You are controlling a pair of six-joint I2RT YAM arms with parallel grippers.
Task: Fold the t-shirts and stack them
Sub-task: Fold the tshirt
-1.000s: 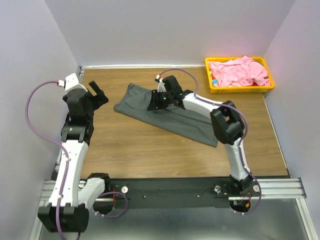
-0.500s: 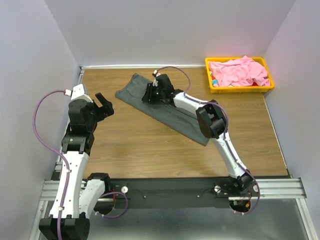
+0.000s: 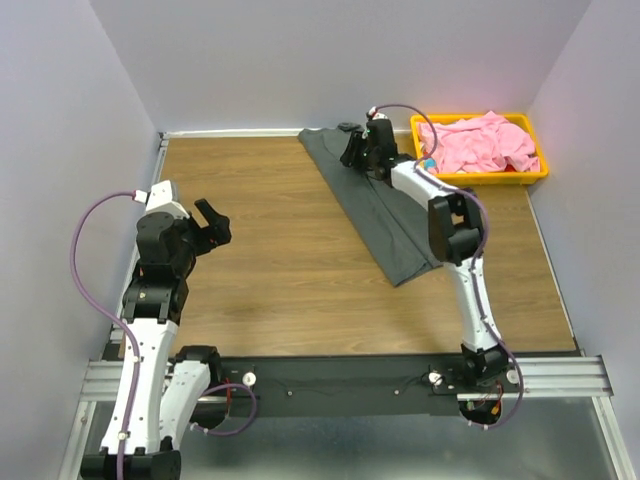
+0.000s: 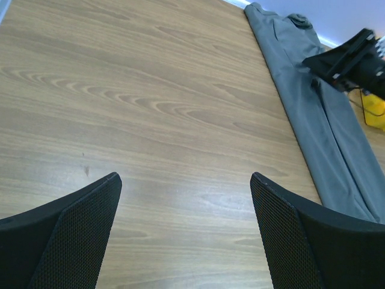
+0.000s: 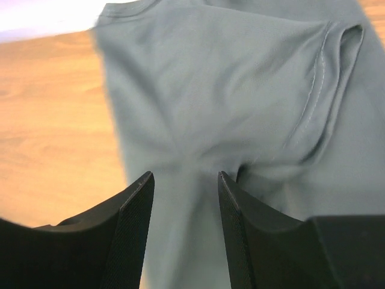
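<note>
The charcoal grey t-shirt (image 3: 385, 215) lies as a long folded strip, running from the back wall diagonally toward the front right. My right gripper (image 3: 354, 150) is at its far end beside the back wall. In the right wrist view the grey cloth (image 5: 240, 78) gathers into a ridge between the fingers of that gripper (image 5: 183, 174), with creases fanning out from them. The pink t-shirt (image 3: 478, 143) sits crumpled in the yellow tray (image 3: 480, 179). My left gripper (image 3: 212, 222) hovers open over bare wood at the left; its wrist view shows nothing between the gripper's (image 4: 185, 176) fingers, and the shirt (image 4: 313, 108) lies far off.
The yellow tray stands in the back right corner, just right of my right gripper. Walls close the table at the left, back and right. Bare wood (image 3: 280, 250) spreads between the two arms. The black rail (image 3: 340, 385) carrying the arm bases runs along the near edge.
My right gripper has dragged the grey shirt's end from mid-table back and to the right, swinging the strip toward the tray. The left arm has drawn slightly nearer, still open.
</note>
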